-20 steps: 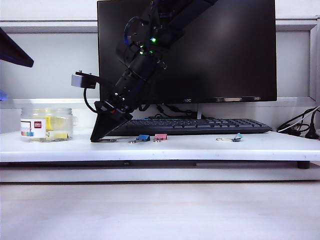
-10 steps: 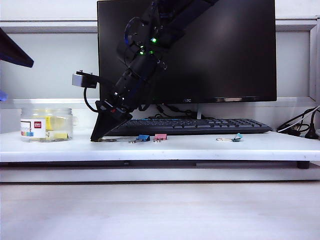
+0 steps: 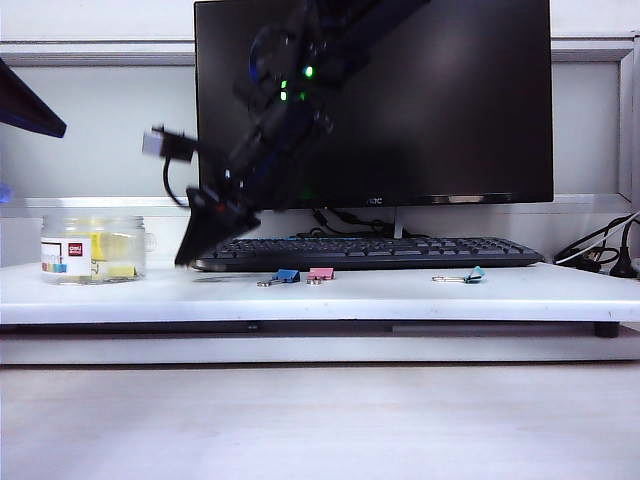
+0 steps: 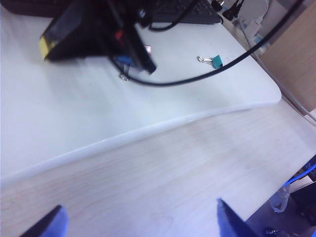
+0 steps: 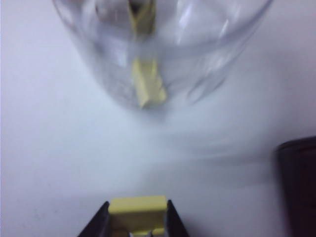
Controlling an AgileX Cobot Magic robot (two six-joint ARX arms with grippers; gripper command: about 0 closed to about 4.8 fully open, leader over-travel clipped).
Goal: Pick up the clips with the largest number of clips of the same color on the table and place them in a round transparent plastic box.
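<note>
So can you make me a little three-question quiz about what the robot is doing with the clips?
1. True or false: the right claw is shut on a small yellow binder clip.
2. How many yellow clips lie in the round clear plastic jar?
A) none B) at least one
3. Fill in: the left claw hangs over the wooden table top with its jaws ____.

Key: 1 true. 2 B, a yellow clip in the jar shows through the wall. 3 open.
</note>
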